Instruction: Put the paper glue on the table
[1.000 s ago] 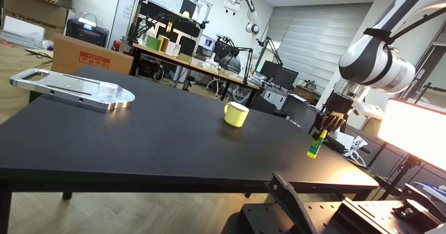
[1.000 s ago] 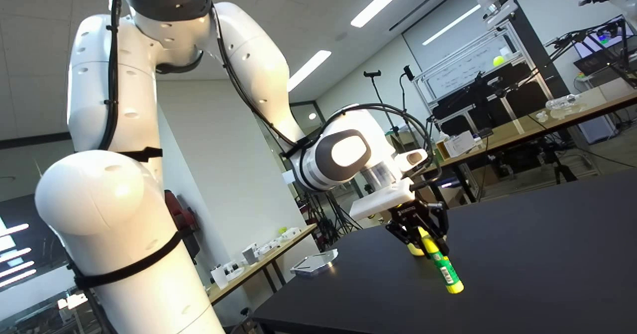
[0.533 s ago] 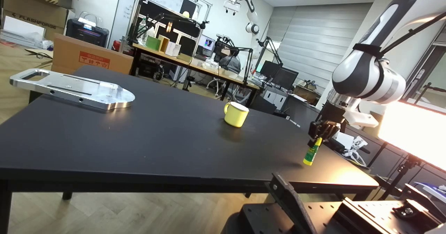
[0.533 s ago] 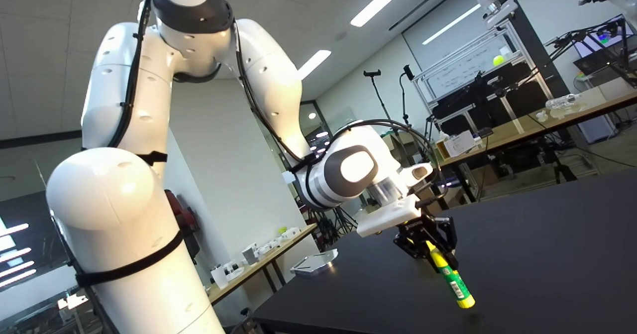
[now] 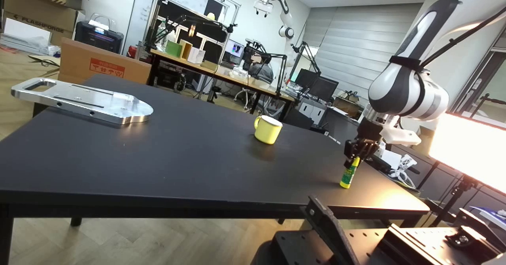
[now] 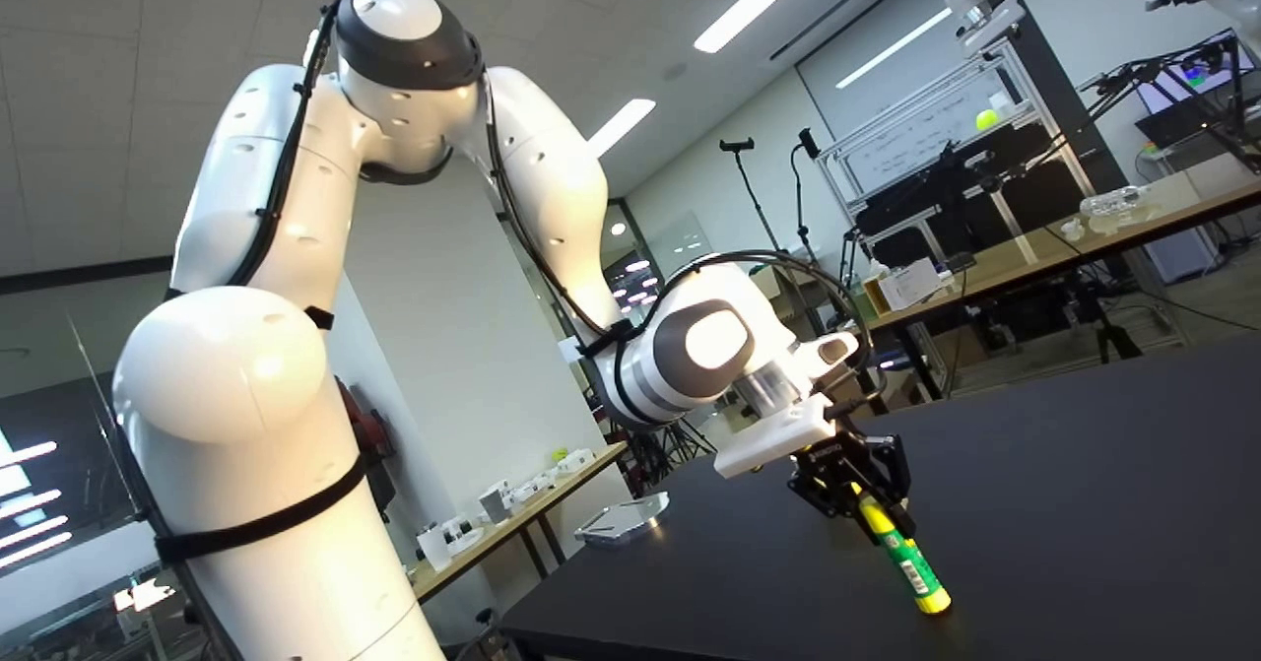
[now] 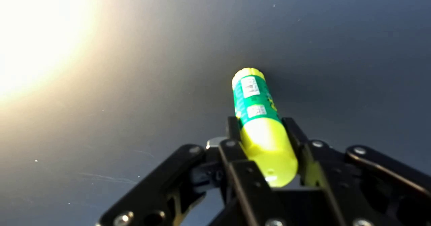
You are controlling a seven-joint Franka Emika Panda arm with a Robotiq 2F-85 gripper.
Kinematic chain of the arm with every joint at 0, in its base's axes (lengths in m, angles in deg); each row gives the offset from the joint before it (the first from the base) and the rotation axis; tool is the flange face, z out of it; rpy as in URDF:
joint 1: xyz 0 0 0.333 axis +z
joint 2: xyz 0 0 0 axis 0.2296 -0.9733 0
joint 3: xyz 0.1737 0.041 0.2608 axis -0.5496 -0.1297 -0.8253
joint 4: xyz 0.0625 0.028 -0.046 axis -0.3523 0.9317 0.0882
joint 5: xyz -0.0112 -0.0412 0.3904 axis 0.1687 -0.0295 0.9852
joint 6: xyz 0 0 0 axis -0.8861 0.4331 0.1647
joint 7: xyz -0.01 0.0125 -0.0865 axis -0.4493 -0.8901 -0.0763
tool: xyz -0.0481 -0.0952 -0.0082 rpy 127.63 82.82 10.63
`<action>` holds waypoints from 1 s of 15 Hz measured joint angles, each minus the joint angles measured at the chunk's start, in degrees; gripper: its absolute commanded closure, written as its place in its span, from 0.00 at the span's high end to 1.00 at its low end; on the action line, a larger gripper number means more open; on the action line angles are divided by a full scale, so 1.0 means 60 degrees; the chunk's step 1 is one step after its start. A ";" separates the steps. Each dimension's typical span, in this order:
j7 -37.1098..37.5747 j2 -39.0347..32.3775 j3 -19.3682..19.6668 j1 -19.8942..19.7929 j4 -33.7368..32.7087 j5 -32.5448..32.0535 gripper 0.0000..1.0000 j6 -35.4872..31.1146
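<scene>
The paper glue is a stick with a green label and yellow ends. It shows in both exterior views (image 5: 348,177) (image 6: 911,567) and in the wrist view (image 7: 251,96). My gripper (image 7: 261,121) is shut on its yellow upper part, one finger on each side. The gripper also shows in both exterior views (image 5: 354,159) (image 6: 879,521). The glue leans at a slant, its lower yellow end down at the black table (image 5: 189,158) (image 6: 1044,503). That end touches the table or hangs just above it; I cannot tell which.
A yellow mug (image 5: 268,130) stands on the table, beyond the glue. A silver metal plate (image 5: 83,99) lies at the table's far end. A black metal bracket (image 5: 330,229) stands by the near table edge. A bright light panel (image 5: 470,150) is beside the arm.
My gripper has moved down toward the table with the glue held in it. It has also shifted left in an exterior view. The mug and the metal plate have not moved.
</scene>
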 measured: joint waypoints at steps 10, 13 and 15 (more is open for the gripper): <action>0.0133 0.0065 -0.1847 -0.1671 -0.0163 0.0027 0.09 -0.0033; 0.0133 0.0055 -0.1931 -0.1785 -0.0165 0.0026 0.09 -0.0074; 0.0134 0.0051 -0.1931 -0.1786 -0.0165 0.0026 0.59 -0.0087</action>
